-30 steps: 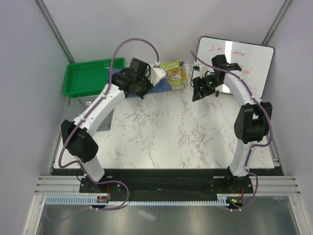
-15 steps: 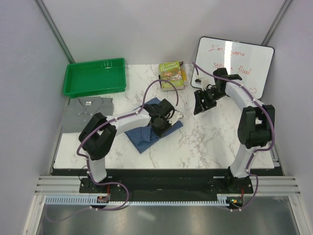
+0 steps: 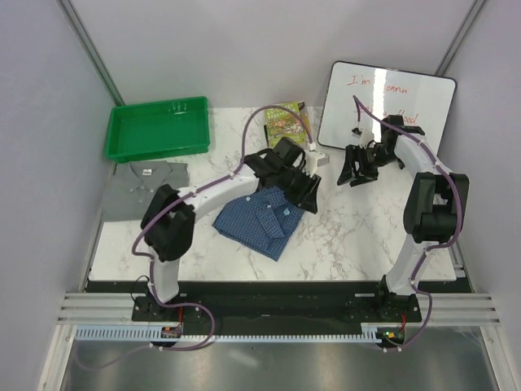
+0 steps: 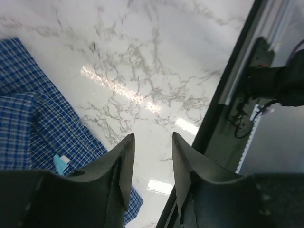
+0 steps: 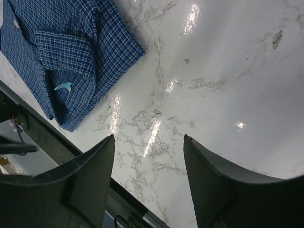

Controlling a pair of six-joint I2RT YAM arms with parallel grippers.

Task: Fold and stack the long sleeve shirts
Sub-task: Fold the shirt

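Note:
The blue checked long sleeve shirt point(image 3: 259, 216) lies folded on the marble table; it also shows in the left wrist view point(image 4: 33, 118) and the right wrist view point(image 5: 66, 52). The grey long sleeve shirt point(image 3: 146, 181) lies folded at the table's left edge, below the tray. My left gripper point(image 3: 307, 193) hovers just past the blue shirt's right edge, open point(image 4: 153, 142), with bare marble between its fingers. My right gripper point(image 3: 356, 173) hangs open point(image 5: 148, 140) over bare table farther right, holding nothing.
A green plastic tray point(image 3: 159, 129) stands at the back left. A book point(image 3: 285, 120) lies at the back middle, partly behind the left arm. A whiteboard point(image 3: 391, 102) leans at the back right. The table's dark front edge point(image 4: 223, 99) runs well in front of the left gripper.
My left gripper has let go of the blue shirt, opened and moved down and right off it. The shirt now lies spread flatter. The right gripper has shifted slightly right.

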